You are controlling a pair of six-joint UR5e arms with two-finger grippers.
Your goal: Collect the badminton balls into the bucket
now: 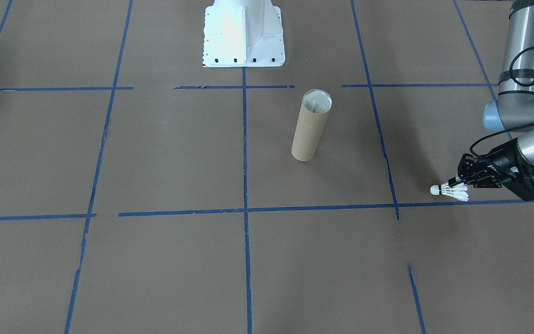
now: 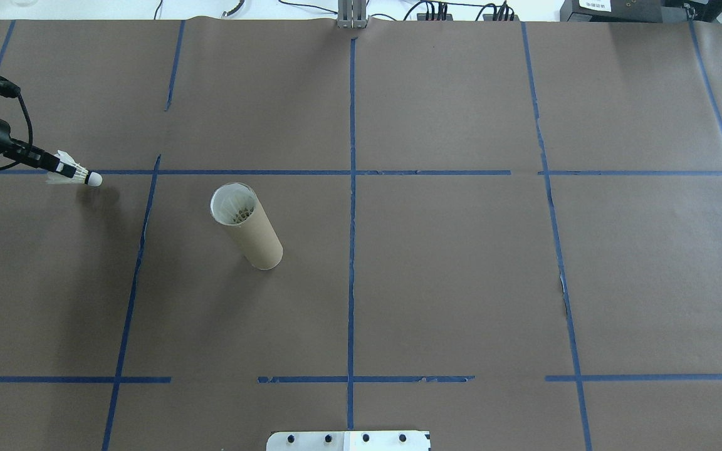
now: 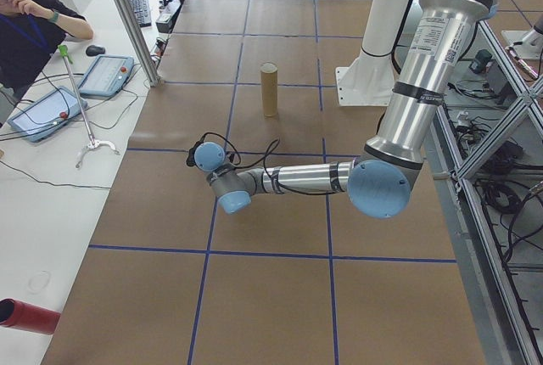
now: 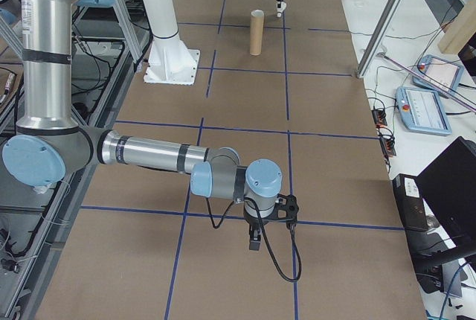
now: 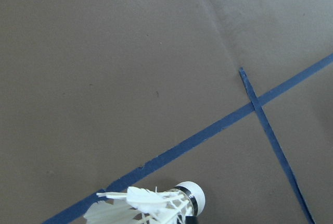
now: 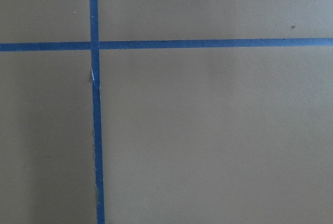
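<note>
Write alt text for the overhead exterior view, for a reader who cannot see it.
At the left edge, the left gripper holds a white shuttlecock by its feather skirt, cork tip pointing right, above a brown paper-covered table gridded with blue tape. Right of it stands an upright brown cardboard tube, its open top showing shuttlecock feathers inside. The right arm is out of view.

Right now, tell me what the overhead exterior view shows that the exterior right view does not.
Only the overhead view looks into the bucket, where feathers of a shuttlecock show, and shows the left pincer shut on a shuttlecock. Only the exterior right view shows the right pincer, high over the paper and holding nothing. Both show the upright bucket, the shuttlecock and the blue tape grid.
</note>
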